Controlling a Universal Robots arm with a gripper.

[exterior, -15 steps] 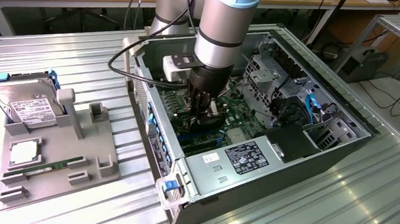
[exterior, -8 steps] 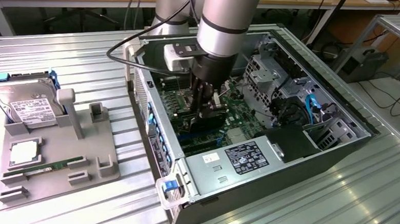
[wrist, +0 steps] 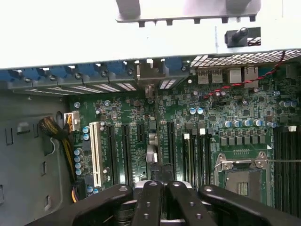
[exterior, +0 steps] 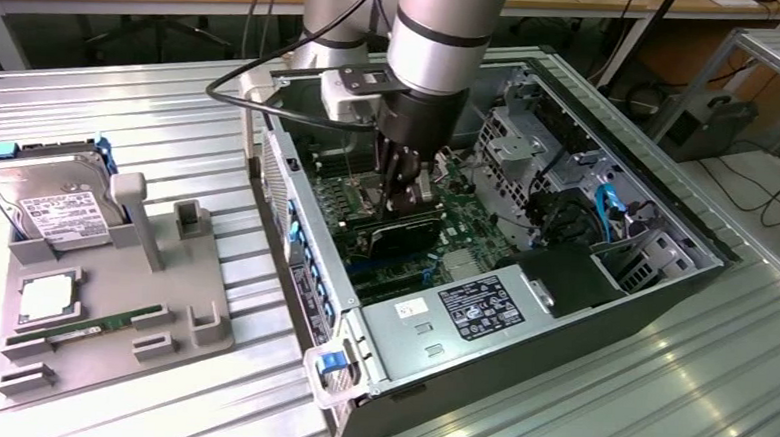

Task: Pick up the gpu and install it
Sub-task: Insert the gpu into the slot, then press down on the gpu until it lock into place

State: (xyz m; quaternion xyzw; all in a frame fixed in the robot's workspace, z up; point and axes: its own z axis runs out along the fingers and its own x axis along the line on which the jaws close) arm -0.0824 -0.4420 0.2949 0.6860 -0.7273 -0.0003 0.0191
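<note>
Ribbed metal tabletop carries an open computer case lying on its side, with workbenches and cables behind it. Down inside the case, the gpu hangs as a flat black card directly under the gripper, low over the green motherboard near the middle of the case. The exterior view gives the card's dark face. The wrist view instead looks along its thin edge, lined up with the long black expansion slots. The black fingers are drawn close together and appear to pinch the card's upper edge. I cannot tell whether the card has reached a slot.

The wrist view also picks out a white slot beside the black ones, a bare processor socket and a row of blue clips along the case wall.

In the exterior view, the labelled power supply sits at five o'clock from the gripper. At about eight o'clock, well apart from the case, a grey fixture holds a silver hard drive and a slim green memory stick.
</note>
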